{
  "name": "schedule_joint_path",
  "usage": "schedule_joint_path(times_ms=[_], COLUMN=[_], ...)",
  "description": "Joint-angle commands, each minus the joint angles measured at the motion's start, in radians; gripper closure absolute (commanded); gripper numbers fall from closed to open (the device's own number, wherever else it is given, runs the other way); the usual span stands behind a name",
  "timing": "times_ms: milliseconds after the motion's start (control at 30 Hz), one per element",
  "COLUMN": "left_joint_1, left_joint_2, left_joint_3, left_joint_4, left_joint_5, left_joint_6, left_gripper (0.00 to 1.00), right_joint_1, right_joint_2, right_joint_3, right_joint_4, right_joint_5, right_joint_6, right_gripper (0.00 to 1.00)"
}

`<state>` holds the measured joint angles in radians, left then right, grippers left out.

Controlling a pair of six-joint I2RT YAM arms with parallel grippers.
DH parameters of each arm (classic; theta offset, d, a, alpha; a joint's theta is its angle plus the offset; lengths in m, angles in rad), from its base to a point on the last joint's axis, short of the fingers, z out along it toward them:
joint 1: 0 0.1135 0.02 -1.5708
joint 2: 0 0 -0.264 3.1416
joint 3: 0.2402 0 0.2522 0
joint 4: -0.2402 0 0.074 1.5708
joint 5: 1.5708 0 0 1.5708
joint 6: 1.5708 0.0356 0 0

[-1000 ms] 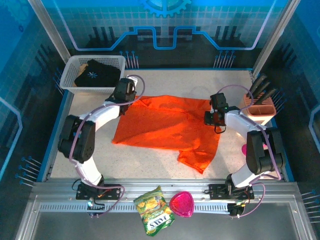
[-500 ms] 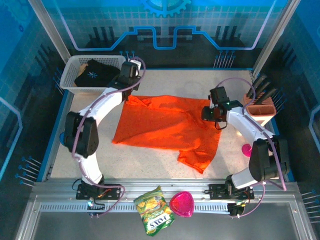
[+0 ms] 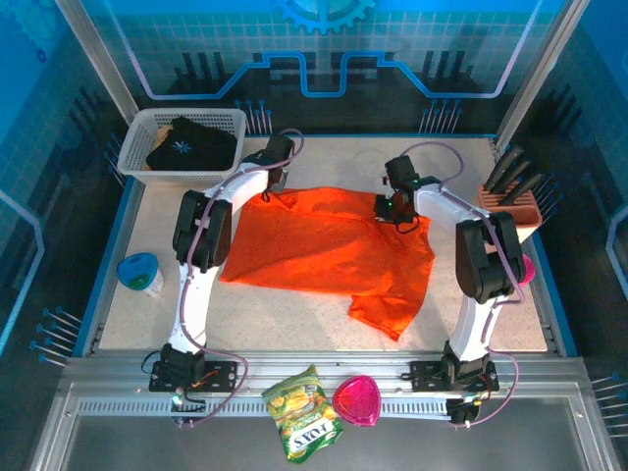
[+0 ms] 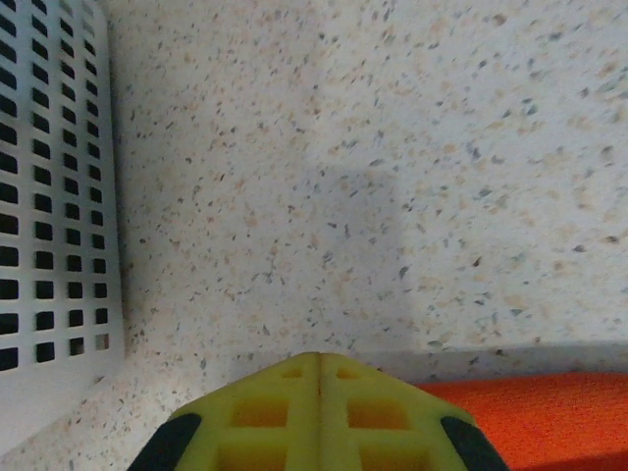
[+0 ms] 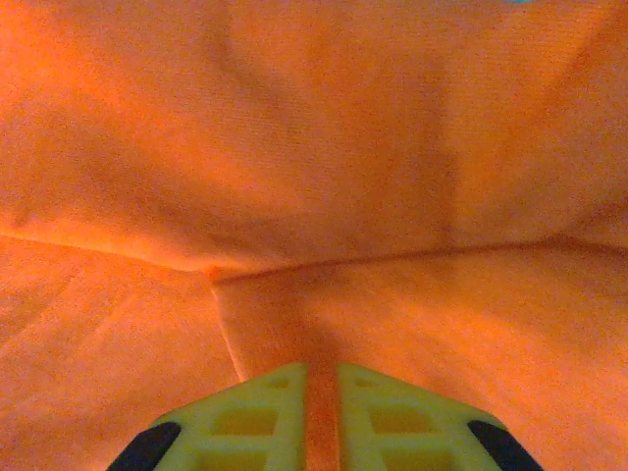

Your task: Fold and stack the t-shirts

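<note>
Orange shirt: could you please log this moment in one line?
orange shirt unfolded | left gripper shut at its edge | right gripper closing over it

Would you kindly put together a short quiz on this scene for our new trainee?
1. True or false: the orange t-shirt lies folded in a neat stack.
2. Where is the black t-shirt? A) in the white basket B) on the orange t-shirt C) hanging in mid-air.
3. Fill in: the right gripper is closing over ____ cloth.
Key: 1 false; 2 A; 3 orange.
</note>
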<state>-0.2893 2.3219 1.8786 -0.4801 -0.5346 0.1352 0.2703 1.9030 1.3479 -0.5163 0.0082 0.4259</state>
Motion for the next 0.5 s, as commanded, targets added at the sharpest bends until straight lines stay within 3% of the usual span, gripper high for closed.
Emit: schedule_joint_path(times_ms=[0,233,467], left_joint_1=[-0.005,-0.013,-0.023], left_joint_2=[-0.022,-0.19,-0.26], left_joint_3=[-0.001,-0.25,-0.418], left_joint_4=[-0.058,0.0,0.055], left_joint_5=[-0.055,-0.091,-0.14], left_joint_6=[-0.009,-0.024,-0.055], left_gripper=[1.0,1.0,1.0], right_joint_1=[0.031,0.075,0.104], right_joint_2=[0.042,0.031,0.009], right_joint_3=[0.046,-0.01,-0.097], right_joint_4=[0.002,0.018,0.044], right_joint_5=[-0.05,-0.044,-0.028], right_joint_6=[0.017,0.029,0.059], right_gripper=[0.86,0.87,0.88])
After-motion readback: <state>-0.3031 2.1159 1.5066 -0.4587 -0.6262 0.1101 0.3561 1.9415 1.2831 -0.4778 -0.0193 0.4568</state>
